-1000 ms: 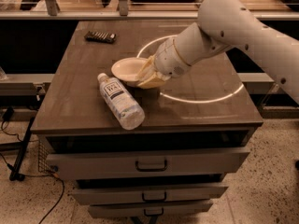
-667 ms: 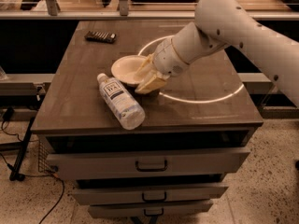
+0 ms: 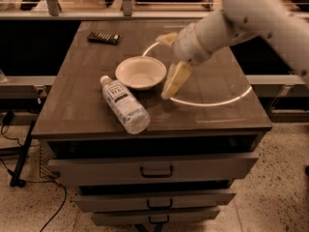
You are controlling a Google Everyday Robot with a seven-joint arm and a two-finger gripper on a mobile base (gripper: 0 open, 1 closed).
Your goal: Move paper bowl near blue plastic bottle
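The paper bowl (image 3: pixel 140 72) is off-white and shallow and sits upright on the dark table top (image 3: pixel 77 110). The blue plastic bottle (image 3: pixel 124 104) lies on its side just in front and left of the bowl, with its white cap close to the bowl's rim. My gripper (image 3: pixel 163 66) is open at the bowl's right side. One pale finger (image 3: pixel 175 79) hangs down beside the rim and the other (image 3: pixel 166 38) is behind it. The gripper holds nothing. The white arm reaches in from the upper right.
A small dark remote-like object (image 3: pixel 103 37) lies at the table's back left. A bright ring of light (image 3: pixel 212 103) marks the table's right half. Drawers with handles (image 3: pixel 156 170) are below the front edge. Cables lie on the floor at left.
The gripper was shut on the bowl's rim. It has now opened, let go and drawn back to the right. The bowl rests on the table beside the bottle.
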